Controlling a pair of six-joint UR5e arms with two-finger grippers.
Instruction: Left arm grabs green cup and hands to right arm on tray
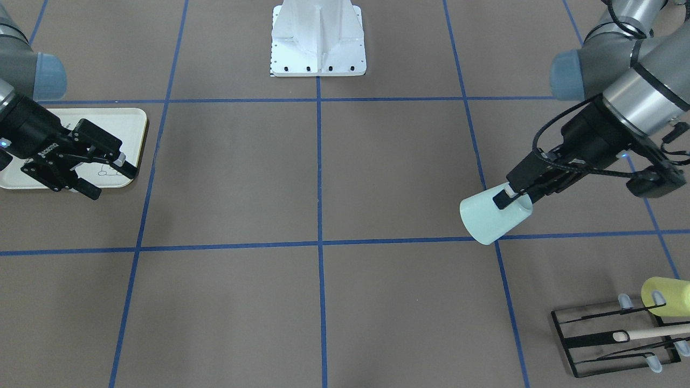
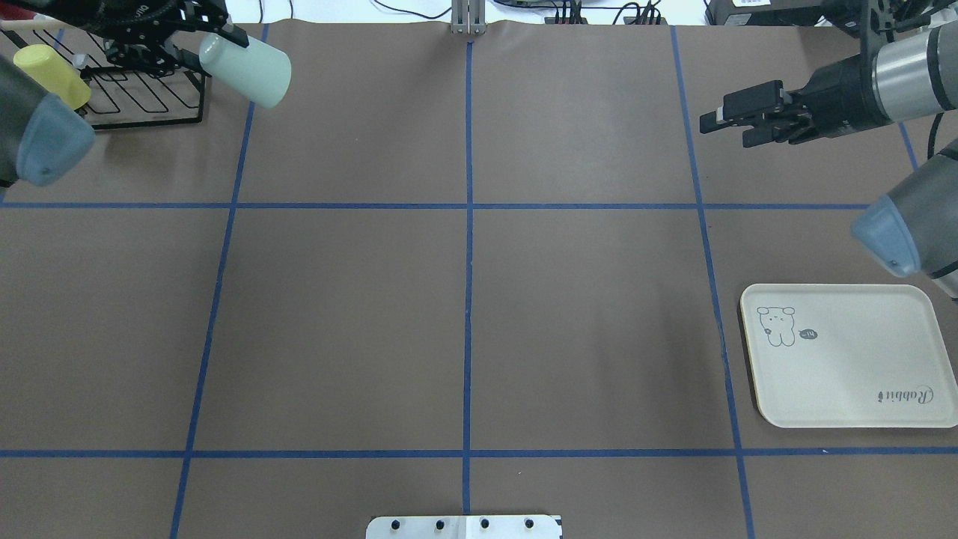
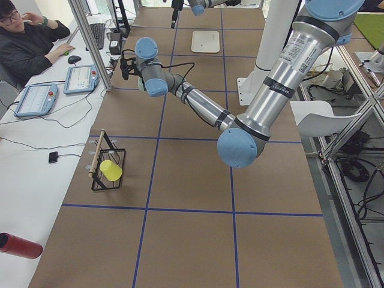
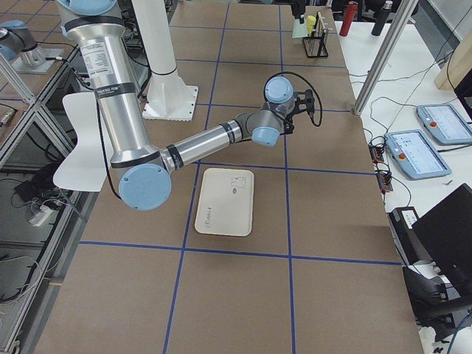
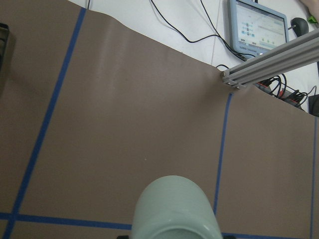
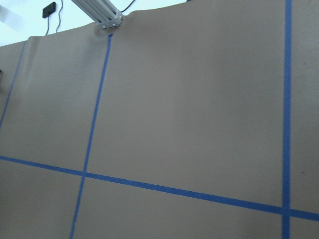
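Note:
My left gripper (image 1: 509,200) is shut on the green cup (image 1: 493,218), one finger on each side. The cup hangs tilted above the table, its mouth pointing toward the middle. From overhead the green cup (image 2: 247,69) sits in the left gripper (image 2: 213,41) at the far left, beside the wire rack. The cup's base (image 5: 174,209) fills the bottom of the left wrist view. The cream tray (image 2: 846,359) lies flat on the right side with nothing on it. My right gripper (image 2: 718,120) hangs open in the air beyond the tray, holding nothing.
A yellow cup (image 1: 666,296) rests on the black wire rack (image 1: 614,345) with a wooden stick across it. The robot's white base plate (image 1: 318,43) stands at the middle of one table edge. A person sits at a desk with tablets past the table's far edge.

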